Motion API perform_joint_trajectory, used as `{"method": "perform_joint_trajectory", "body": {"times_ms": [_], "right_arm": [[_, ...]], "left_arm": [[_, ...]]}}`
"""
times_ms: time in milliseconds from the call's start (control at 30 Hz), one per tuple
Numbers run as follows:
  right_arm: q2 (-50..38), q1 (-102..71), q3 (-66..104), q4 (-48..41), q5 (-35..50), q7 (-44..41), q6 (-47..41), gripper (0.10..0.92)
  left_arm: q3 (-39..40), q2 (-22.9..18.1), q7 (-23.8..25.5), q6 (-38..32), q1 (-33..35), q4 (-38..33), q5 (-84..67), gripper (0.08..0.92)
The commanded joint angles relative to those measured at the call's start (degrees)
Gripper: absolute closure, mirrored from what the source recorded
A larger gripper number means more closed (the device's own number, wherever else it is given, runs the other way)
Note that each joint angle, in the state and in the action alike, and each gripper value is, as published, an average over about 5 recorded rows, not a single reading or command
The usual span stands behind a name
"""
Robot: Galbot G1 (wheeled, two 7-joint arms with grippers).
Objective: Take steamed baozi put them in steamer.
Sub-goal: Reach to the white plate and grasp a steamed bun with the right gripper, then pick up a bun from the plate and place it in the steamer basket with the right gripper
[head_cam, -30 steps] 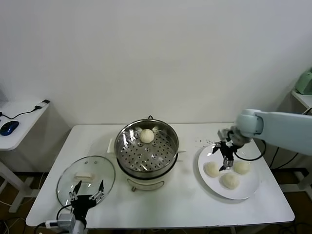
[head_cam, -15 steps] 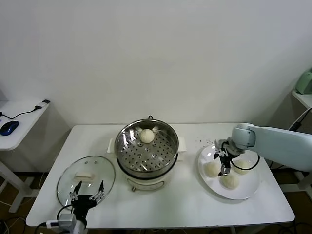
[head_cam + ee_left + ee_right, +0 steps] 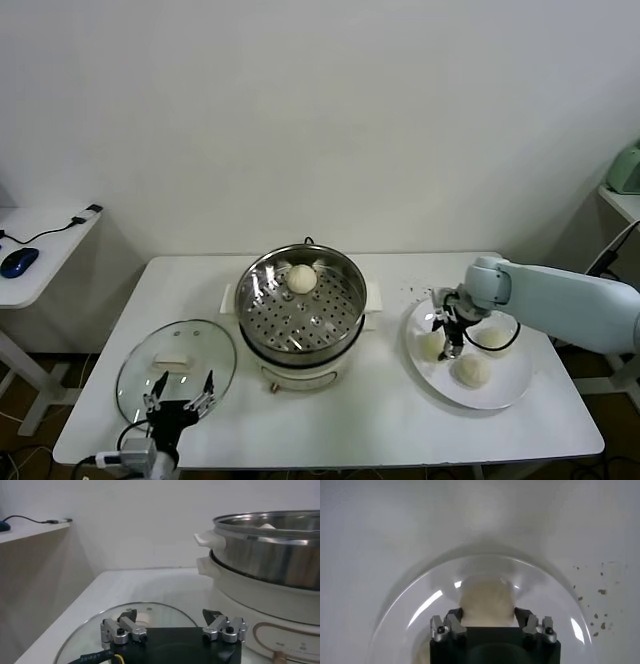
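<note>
The steel steamer [image 3: 303, 310] stands mid-table with one baozi [image 3: 301, 278] on the far side of its perforated tray. Three more baozi lie on the white plate [image 3: 520, 390]: left [image 3: 431, 346], right [image 3: 495, 340] and front [image 3: 471, 371]. My right gripper [image 3: 447, 345] is down over the left one. In the right wrist view that baozi [image 3: 487, 602] sits between the open fingers of the gripper [image 3: 487, 616], over the plate [image 3: 420, 605]. My left gripper [image 3: 180, 392] is parked open at the table's front left.
The glass lid [image 3: 175, 365] lies flat left of the steamer, under my left gripper [image 3: 172, 617]; it shows in the left wrist view [image 3: 160, 611] beside the steamer wall [image 3: 270, 560]. Dark crumbs [image 3: 415, 290] dot the table behind the plate.
My right gripper has moved left across the plate and lower, from between the buns to over the left baozi. The left arm has not moved.
</note>
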Motion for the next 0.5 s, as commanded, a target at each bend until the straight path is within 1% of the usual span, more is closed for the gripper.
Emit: {"method": "perform_joint_trajectory", "body": {"times_ms": [33,133,233,367,500], "right_arm": [[0.09,-0.02,1.07,0.18,-0.45,-0.75,0.02,0.334],[-0.97,4.33,-0.29,1.41,-0.16,-2.18,0.76,0.344],[-1.55,12.01,-4.27,2.73,2.04,-4.37,1.98,0.346],[-0.21,25.07,-11.86,4.46,8.29,-7.17,3.44,0.347],[3.37,35.5,-16.19,5.61,15.33,-9.64,4.06,0.347]], "left_arm": [[0.09,-0.09,0.01,0.08,0.04,-0.11,0.1,0.177],[0.14,-0.15,0.01,0.09,0.16,-0.25,0.15,0.177],[0.15,-0.17,-0.01,0.15,0.31,-0.5,0.16,0.177],[0.23,-0.17,-0.01,0.3,0.39,-0.86,0.16,0.177],[0.34,-0.07,0.0,0.44,0.37,-1.09,0.17,0.177]]}}
